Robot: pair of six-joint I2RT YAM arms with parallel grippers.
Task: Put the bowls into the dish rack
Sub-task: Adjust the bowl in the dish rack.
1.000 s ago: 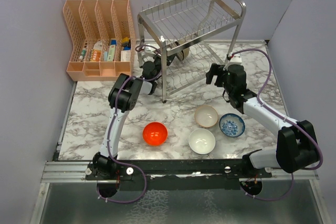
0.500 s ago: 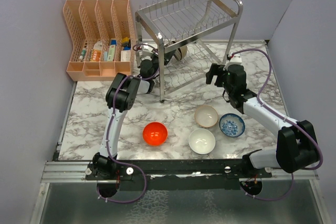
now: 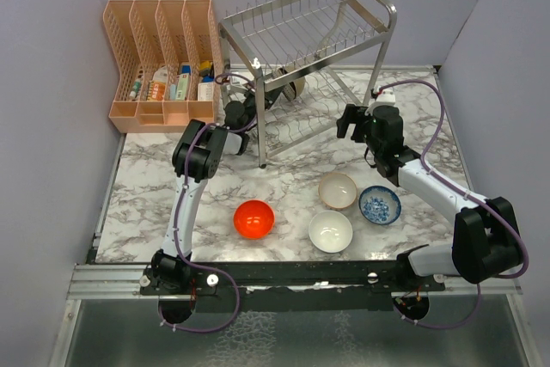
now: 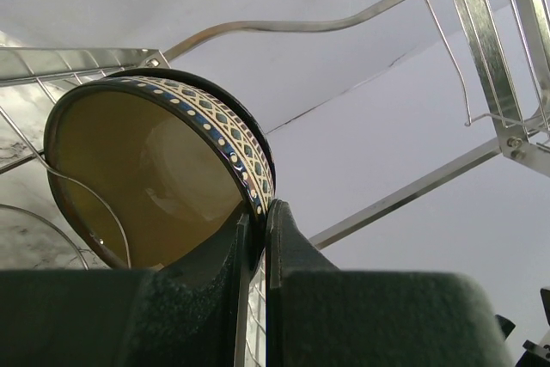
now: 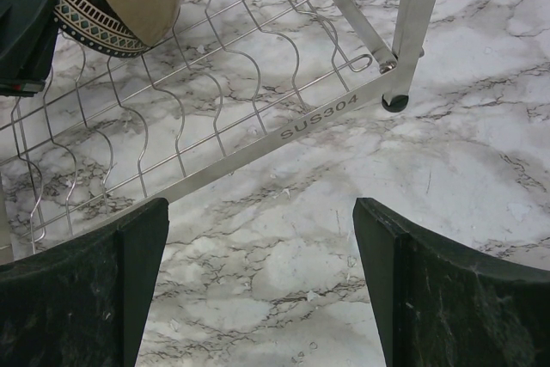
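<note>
the left hand (image 4: 255,229) gripped the brown bowl (image 4: 146,169) by its rim, low in the dish rack (image 3: 302,27) at the upper middle, the right hand (image 5: 260,238) hung open, and letting go too soon could send the bowl rolling out.

only legible txt: "sus304" stamped on lower rail of dish rack (image 5: 258,150), rt wrist cam.

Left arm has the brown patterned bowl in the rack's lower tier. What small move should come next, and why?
Probably lower the brown bowl slightly until the lower wires of the dish rack carry it: the left gripper is shut on its rim, and whether it rests there I cannot tell.
</note>
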